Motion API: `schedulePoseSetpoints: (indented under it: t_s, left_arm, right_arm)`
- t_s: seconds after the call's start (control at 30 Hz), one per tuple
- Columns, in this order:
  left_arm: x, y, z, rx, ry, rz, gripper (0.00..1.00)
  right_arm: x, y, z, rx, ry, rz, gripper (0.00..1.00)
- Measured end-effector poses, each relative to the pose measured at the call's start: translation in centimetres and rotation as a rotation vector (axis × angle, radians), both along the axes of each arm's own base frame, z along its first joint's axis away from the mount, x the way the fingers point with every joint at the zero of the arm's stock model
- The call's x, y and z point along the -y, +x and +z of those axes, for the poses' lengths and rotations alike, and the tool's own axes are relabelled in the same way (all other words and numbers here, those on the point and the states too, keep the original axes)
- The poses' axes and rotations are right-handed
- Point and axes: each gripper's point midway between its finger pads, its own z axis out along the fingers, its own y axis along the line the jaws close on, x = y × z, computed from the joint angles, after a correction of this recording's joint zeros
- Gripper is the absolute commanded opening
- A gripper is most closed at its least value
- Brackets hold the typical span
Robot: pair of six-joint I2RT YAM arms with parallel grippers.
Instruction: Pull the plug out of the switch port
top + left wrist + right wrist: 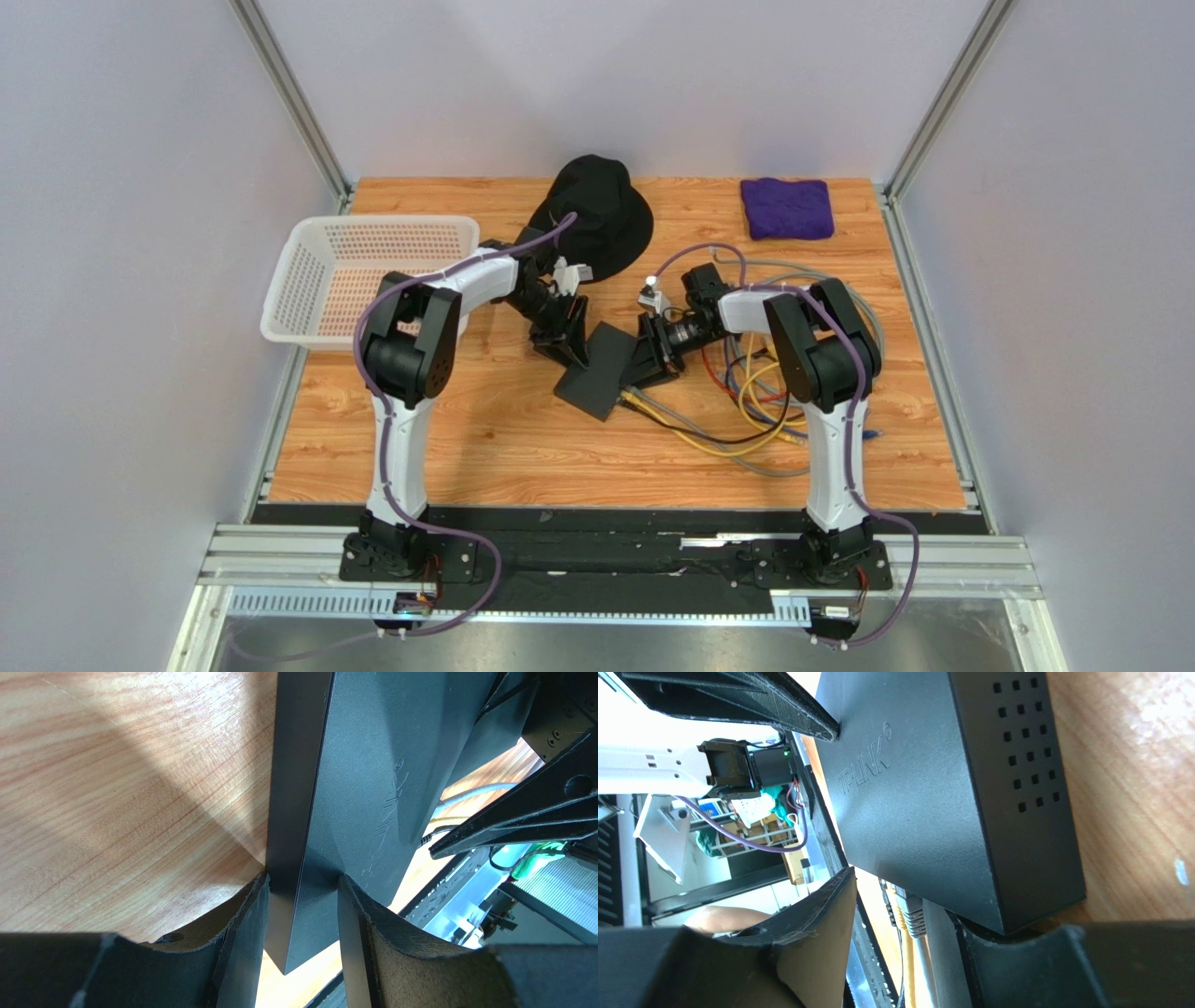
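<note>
**Student:** Where was the switch?

**Tutor:** Top view. The switch lay at mid-desk, between the two wrists, with one corner pointing toward the arm bases. Behind it sat a black hat. A purple cloth lay at the far right and a white basket at the far left. A tangle of cables lay just right of the switch. Whether the switch rested flat could not be told.

**Student:** How did the left jaws stand?

**Tutor:** Left wrist view. Narrow, closed on one corner of the switch across its thickness. Both fingers met the casing, one on each side.

**Student:** And the right jaws?

**Tutor:** Right wrist view. Parted, not gripping. They bracketed a grey plug where it met the switch's narrow edge. A gap showed between the plug and the finger toward the picture's left. A yellow cable ran just beside the grey plug's lead. The socket itself was hidden. The casing showed a raised logo and a grid of vent holes.
</note>
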Motion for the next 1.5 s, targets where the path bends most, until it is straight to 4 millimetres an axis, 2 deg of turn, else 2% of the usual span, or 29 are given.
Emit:
schedulePoseSetpoints:
  t_s: [0.2, 0.63, 1.0, 1.3, 1.5]
  left_arm:
    - [0.0, 0.0, 0.0, -0.001, -0.002, 0.000, 0.48]
    - [0.0, -0.6, -0.1, -0.025, -0.015, -0.002, 0.48]
    - [0.1, -0.7, -0.1, -0.030, -0.018, -0.003, 0.49]
    - [0.0, -0.8, -0.1, -0.030, -0.017, -0.003, 0.49]
    - [-0.1, -0.7, -0.1, -0.031, -0.016, 0.002, 0.49]
  right_arm:
    - [0.1, -0.1, -0.2, 0.033, 0.010, 0.022, 0.39]
    - [0.6, -1.5, -0.2, 0.095, 0.090, 0.070, 0.38]
    - [0.7, -1.7, -0.4, 0.149, 0.097, 0.079, 0.06]
    - [0.9, -1.4, -0.6, 0.081, 0.075, 0.073, 0.02]
    - [1.5, -0.6, -0.7, 0.014, 0.095, 0.144, 0.00]
